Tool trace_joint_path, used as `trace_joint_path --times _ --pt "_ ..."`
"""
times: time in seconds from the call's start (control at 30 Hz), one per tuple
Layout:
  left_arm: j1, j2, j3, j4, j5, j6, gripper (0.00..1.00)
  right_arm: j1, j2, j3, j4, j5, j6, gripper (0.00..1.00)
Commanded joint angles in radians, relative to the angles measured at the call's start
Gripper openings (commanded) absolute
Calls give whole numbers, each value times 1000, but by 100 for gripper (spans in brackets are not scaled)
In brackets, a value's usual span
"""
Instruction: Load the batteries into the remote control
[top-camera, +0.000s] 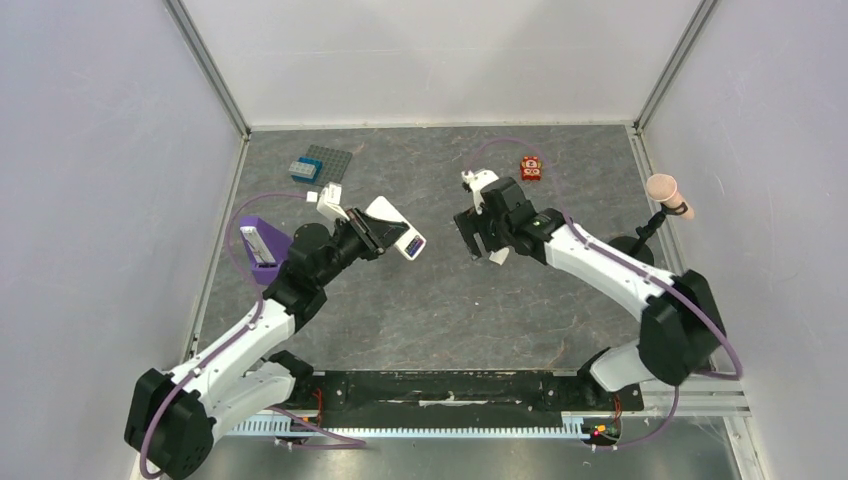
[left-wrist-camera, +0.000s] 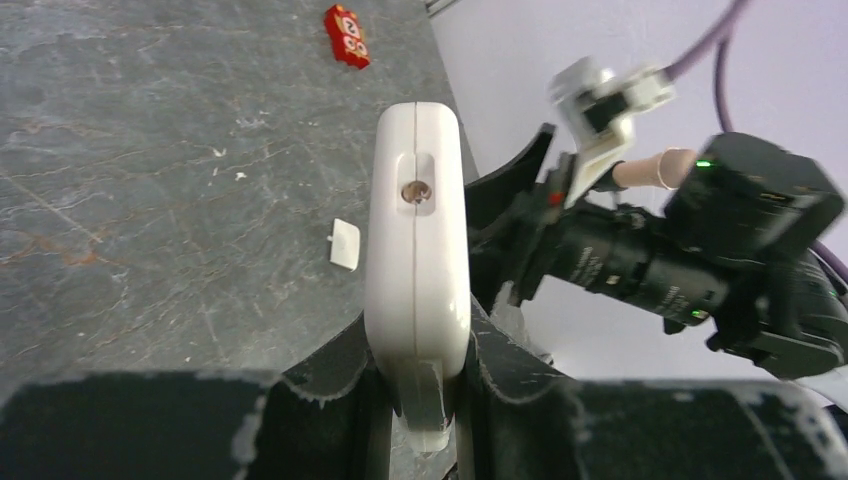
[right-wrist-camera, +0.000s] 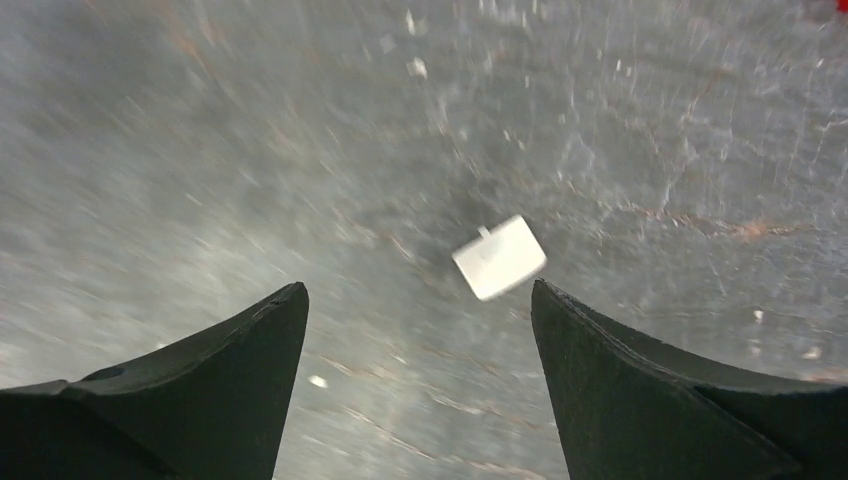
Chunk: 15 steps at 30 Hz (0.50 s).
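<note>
My left gripper (top-camera: 372, 235) is shut on the white remote control (top-camera: 396, 228) and holds it above the table, pointing towards the right arm. In the left wrist view the remote (left-wrist-camera: 417, 230) is edge-on between the fingers, with its seam and a small round hole showing. A dark purple patch shows at its far end (top-camera: 415, 244). I see no battery lying on its own. My right gripper (top-camera: 482, 240) is open and empty, its jaws wide apart (right-wrist-camera: 420, 300) above a small flat white piece (right-wrist-camera: 498, 257) on the table (top-camera: 497, 257).
A small red-orange toy block (top-camera: 531, 168) lies at the back right. A purple stand with a white piece (top-camera: 262, 245) stands at the left edge. A grey plate with a blue brick (top-camera: 318, 162) lies at the back left. A pink-tipped stand (top-camera: 668, 192) is at the right.
</note>
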Motion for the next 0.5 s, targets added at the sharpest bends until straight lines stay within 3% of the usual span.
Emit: trace_joint_path --times 0.0,0.13,0.47 --pt "44 10 61 -43 23 29 2 -76 80 50 -123 -109 -312 85" --pt "107 68 78 -42 102 10 2 -143 195 97 -177 -163 -386 85" --pt "159 136 93 -32 200 0 2 -170 402 188 -281 -253 -603 82"
